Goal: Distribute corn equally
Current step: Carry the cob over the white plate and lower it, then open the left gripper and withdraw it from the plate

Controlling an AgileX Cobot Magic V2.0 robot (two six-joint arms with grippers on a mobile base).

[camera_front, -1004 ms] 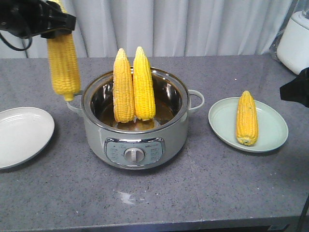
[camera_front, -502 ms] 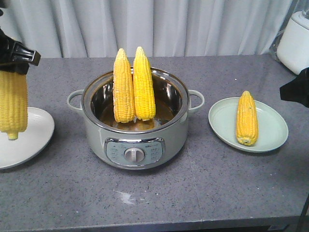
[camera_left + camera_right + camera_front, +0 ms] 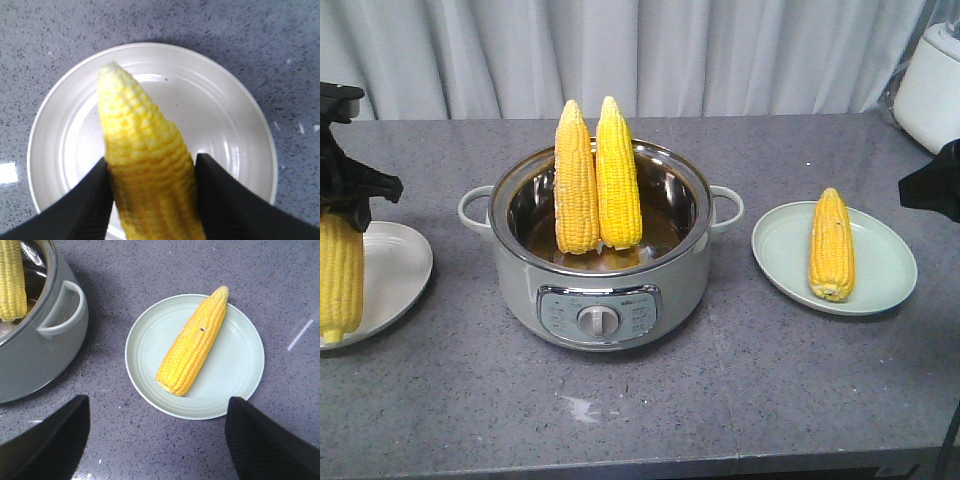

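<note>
Frontally, a grey-green electric pot (image 3: 600, 290) is seen at the middle of the grey table (image 3: 720, 400), and two corn cobs (image 3: 576, 180) are stood upright in it, side by side and touching, with their pointed tips raised above the rim. A white plate (image 3: 390, 265) is set at the left edge; over it a held cob (image 3: 340, 275) is hung upright from the left gripper (image 3: 345, 195), which is clamped on its upper end, though contact between cob and plate cannot be judged. A green plate (image 3: 880, 265) is placed right of the pot, and one lying cob (image 3: 831, 245) is rested on it, tip pointing away from the camera. The right gripper (image 3: 932, 185) is shown only as a dark shape at the right edge. From the left wrist, the held cob is pinched between two black fingers (image 3: 80, 205), its pale tapered tip directed towards the upper-left rim of the white plate; bright yellow kernels in even rows are displayed. From the right wrist, the lying cob is seen diagonally across the green plate, deeper yellow and marked by one dark speck. The pot's looped handle (image 3: 70, 310) is seen at the left, and the right gripper's fingers are spread wide with nothing between them.
</note>
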